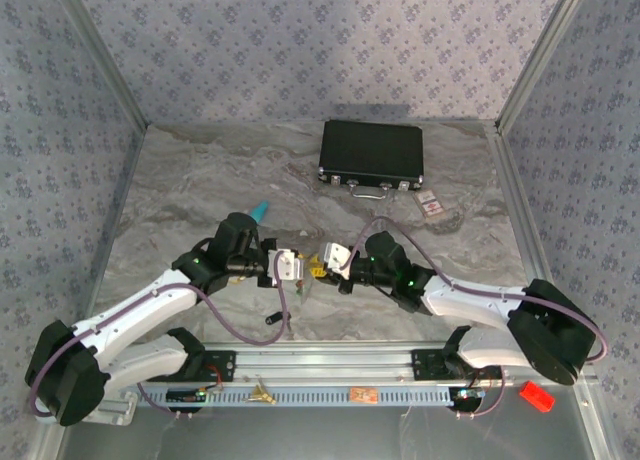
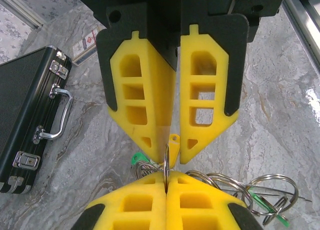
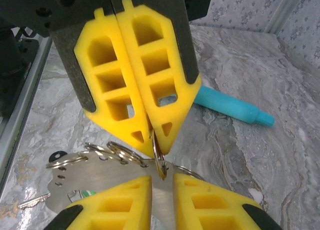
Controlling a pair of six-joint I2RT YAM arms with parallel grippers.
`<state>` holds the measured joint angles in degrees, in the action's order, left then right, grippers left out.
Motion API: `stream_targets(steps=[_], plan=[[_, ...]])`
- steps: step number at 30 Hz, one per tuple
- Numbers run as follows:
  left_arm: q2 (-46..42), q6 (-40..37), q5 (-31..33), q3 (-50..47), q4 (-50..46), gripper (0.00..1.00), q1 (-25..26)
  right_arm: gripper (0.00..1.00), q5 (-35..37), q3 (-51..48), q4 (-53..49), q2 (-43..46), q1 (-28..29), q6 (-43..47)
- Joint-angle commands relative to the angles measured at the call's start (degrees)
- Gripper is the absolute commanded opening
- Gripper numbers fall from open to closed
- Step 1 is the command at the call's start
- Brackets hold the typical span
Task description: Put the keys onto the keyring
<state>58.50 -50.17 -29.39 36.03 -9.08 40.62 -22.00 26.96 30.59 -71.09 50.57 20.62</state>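
1. Locate both arms in the top view: they meet tip to tip over the middle of the marble table (image 1: 180, 180), towards its near side.

2. Check the left gripper (image 1: 290, 267). In the left wrist view its yellow fingers (image 2: 130, 202) are pressed together. The keyring (image 2: 166, 160) stands edge-on between them, clamped. The right wrist view confirms this: the left gripper (image 3: 157, 149) pinches the ring at its very tips.

3. Check the right gripper (image 1: 328, 255). In its own wrist view you see its fingers (image 3: 120, 200) standing a narrow gap apart. In the left wrist view the right gripper (image 2: 173, 151) points straight at the clamped ring, with the same slim gap.

4. Locate the key (image 2: 173, 138). Its small yellowish head, with a hole, hangs below the right gripper's tips, beyond the keyring's edge. Those fingers do not clamp it: the gap between them is empty.

5. Note the hanging parts under the grippers:
- A cluster of silver rings (image 2: 267, 187) hangs beside the clamped ring.
- A green tag (image 2: 260, 199) hangs among them.
- A flat silver plate (image 3: 105, 182) with small holes hangs from the left gripper, with the rings through its holes.

6. Note the surroundings:
- A teal tube (image 1: 260, 212) lies just beyond the left arm's wrist.
- A black case (image 1: 372, 158) sits at the far side, right of centre, well apart from both grippers
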Motion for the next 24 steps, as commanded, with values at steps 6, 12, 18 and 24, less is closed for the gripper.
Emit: stream_targets(steps=[6,12,18,24], plan=[[-0.29,-1.29,-3.58,0.0,0.93,0.0,0.34,0.15,-1.73,1.8,2.15,-0.42,0.59,-0.06],[0.25,-1.48,-3.83,0.36,0.03,0.0,0.29,0.17,-2.0,1.69,1.96,0.4,0.72,0.03],[0.43,-1.48,-4.26,0.53,-0.11,0.0,0.34,0.17,-2.42,1.91,1.71,0.7,0.88,0.12],[0.39,-2.02,-4.38,0.6,-0.75,0.0,0.33,0.1,-2.76,2.48,1.98,0.35,1.11,0.14]])
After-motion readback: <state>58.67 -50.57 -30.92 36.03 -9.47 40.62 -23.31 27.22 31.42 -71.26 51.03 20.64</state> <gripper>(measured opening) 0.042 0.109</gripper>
